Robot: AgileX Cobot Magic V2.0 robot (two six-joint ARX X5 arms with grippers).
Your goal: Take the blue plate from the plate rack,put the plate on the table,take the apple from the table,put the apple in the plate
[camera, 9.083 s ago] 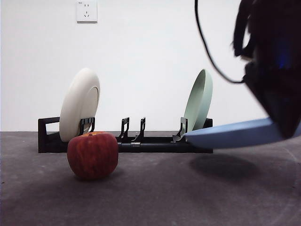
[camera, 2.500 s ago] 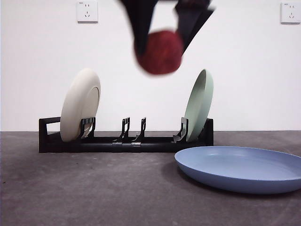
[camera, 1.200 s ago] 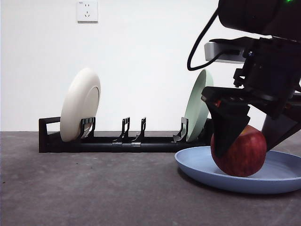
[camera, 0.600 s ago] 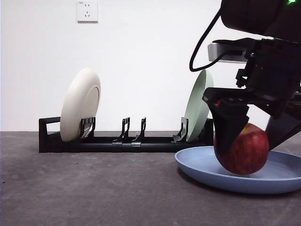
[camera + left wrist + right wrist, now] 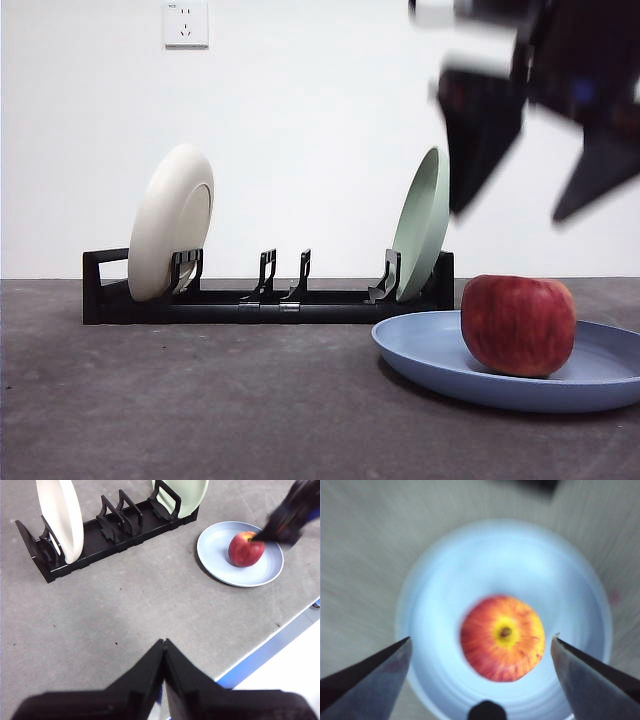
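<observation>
Apple (image 5: 518, 325) sits upright inside blue plate (image 5: 430, 355), free of any grip. Plate lies flat on bench (image 5: 200, 400), near side of view, just in front of plate rack (image 5: 260, 303). Right claw (image 5: 530, 150) hangs above apple, jaws spread wide, holding nothing. Left claw (image 5: 164, 652) waits well apart, jaws pressed together, empty. Rack behind holds cream plate (image 5: 170, 220) and green plate (image 5: 422, 222). Judgement: all four steps look done; only arm retreat left.

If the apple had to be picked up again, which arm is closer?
Right. The right gripper hangs open straight above the apple in the plate; the left gripper is shut, far across the table.
</observation>
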